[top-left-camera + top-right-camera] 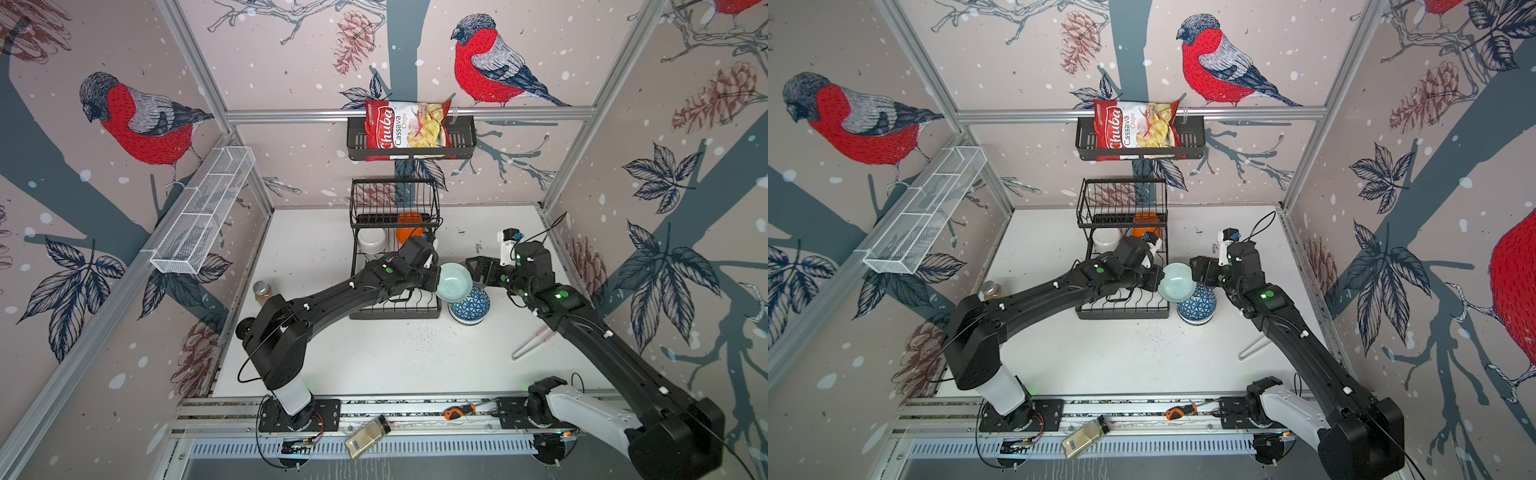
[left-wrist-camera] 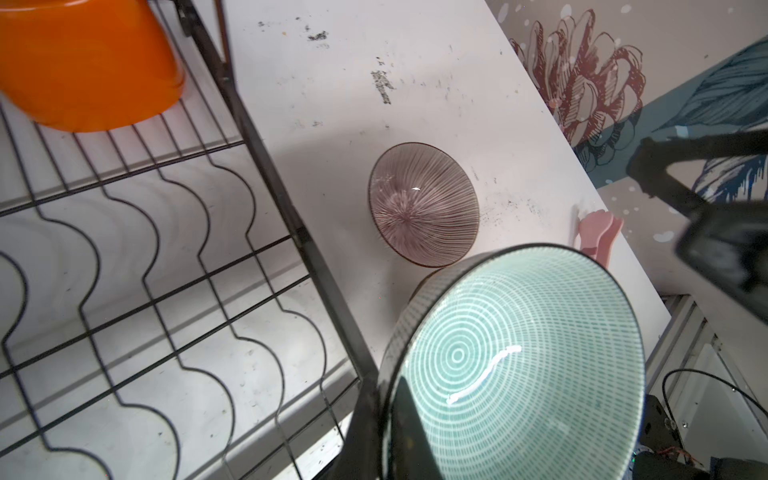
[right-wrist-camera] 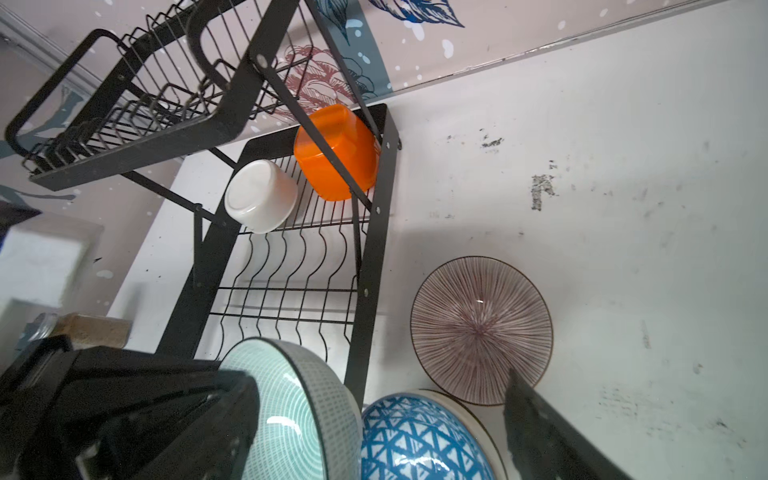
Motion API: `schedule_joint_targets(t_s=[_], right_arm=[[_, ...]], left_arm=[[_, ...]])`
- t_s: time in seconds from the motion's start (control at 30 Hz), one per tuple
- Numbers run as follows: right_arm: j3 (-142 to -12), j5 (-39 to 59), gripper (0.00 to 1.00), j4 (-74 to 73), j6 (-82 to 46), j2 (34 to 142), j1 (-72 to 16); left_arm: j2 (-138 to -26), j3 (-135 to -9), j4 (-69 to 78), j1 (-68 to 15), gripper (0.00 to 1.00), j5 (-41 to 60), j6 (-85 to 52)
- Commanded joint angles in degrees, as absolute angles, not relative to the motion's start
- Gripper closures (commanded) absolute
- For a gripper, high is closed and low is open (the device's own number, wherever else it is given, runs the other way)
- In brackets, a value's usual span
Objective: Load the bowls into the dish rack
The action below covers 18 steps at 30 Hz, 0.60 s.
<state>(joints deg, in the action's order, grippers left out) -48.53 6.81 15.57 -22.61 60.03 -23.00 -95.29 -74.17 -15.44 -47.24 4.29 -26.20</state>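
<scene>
Two bowls sit upside down on the lower grid of the dish rack (image 1: 395, 316): an orange bowl (image 3: 336, 153) and a white bowl (image 3: 259, 197), side by side at the far end under the raised basket. The wavy slots nearer the front are bare.

A third, the mint-green bowl (image 1: 454, 284), is in hand. The left gripper (image 1: 436, 281) has its jaws pinched tight on the rim and holds the bowl tilted, off the counter (image 1: 374, 357). The bowl hangs at the rack's right edge near the front corner, partly above a blue patterned bowl (image 1: 471, 309). It looks beside the grid rather than over it, so it does not count as loaded.

The right gripper (image 1: 473, 272) hangs just beside the green bowl on its right side. In the left wrist view its jaws look spread, with nothing between them.

Three bowls wait on the counter. The blue one sits upright in another by the rack's front right corner. A brown-striped bowl (image 3: 482, 328) stands upright just beyond it, beside the rack's right rail. The top views hide it under the arms.

By this count two are placed, one is on its way and at least three remain. Any other bowls are out of sight. There looks to be ample free grid for the rest.
</scene>
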Motion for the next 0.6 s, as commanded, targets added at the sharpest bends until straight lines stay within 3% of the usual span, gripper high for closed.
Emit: schedule_joint_targets(t_s=[0.0,0.57], right_arm=[[-49.51,10.24,0.08,11.99,-21.70,61.02,-23.61],[-51.90,15.77,0.00,1.85,-22.23,69.53,-32.43]], left_arm=[[-92.88,-72.23,-10.56,-45.27,1.00,5.18,-27.33],[-83.98,-62.43,-8.39,-36.17,1.00,6.14,-29.13]])
